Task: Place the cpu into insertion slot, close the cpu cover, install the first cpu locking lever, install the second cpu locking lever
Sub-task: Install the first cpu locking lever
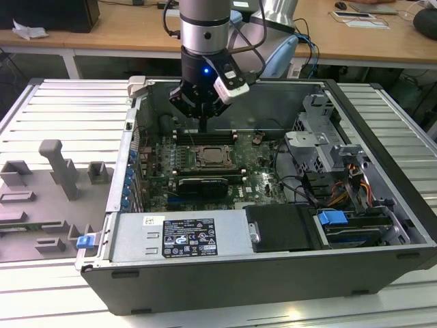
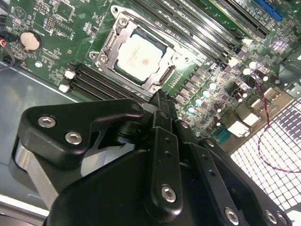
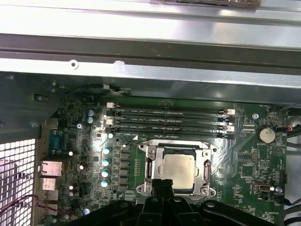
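cpu: cpu (image 3: 178,170) seated in the insertion slot (image 3: 141,189), pale metal top up, square to the rim in both wrist views
cover: cpu cover (image 3: 203,169) lying flat on the insertion slot, silvery frame around the cpu, chip top showing through the middle opening; judged closed
levers: locking levers not separable from the frame edges around the insertion slot; cannot tell whether latched or free
gripper: gripper (image 1: 203,127) hanging above the insertion slot, apart from it, touching neither cover nor cpu; tip overlapping the slot's near edge in both wrist views
fingers: fingers (image 2: 162,122) pressed together into one narrow black tip, no gap visible, nothing held
board: memory slots (image 3: 169,120) just beside the insertion slot; black card (image 1: 201,184) beside the insertion slot on the opposite side; green motherboard (image 3: 244,160) around the insertion slot, inside the open computer case (image 1: 205,287)
done (judged): cpu placed, cover down
left (judged): both levers, unless already hooked; not readable here
step in hand (judged): lever stage, going by the bare closed tip over the insertion slot with the chip already covered
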Motion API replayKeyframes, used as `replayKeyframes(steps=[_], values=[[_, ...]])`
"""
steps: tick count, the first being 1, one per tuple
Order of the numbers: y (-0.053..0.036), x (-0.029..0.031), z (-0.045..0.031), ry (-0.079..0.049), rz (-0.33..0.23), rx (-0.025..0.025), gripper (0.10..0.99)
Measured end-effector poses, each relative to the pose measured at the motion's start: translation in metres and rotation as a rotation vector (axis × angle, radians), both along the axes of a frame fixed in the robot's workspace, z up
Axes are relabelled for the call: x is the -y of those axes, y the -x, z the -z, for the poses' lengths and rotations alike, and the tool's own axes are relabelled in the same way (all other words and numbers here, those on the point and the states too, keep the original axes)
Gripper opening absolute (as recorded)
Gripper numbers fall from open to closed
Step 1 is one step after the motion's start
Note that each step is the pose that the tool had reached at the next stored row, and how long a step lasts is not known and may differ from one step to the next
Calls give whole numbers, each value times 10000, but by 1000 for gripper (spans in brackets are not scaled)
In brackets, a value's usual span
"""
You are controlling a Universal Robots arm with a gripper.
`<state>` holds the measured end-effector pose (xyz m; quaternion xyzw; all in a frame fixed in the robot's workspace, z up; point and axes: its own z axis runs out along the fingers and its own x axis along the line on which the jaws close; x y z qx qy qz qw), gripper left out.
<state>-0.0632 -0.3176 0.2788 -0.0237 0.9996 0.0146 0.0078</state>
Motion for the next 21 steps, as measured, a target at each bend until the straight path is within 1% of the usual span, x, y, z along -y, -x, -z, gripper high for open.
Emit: replayKeyframes(steps=[4, 7, 21], values=[[55, 0, 3, -10, -19, 0, 106], [78, 0, 5, -10, -19, 0, 106], [149, 0, 13, -26, -20, 0, 106]])
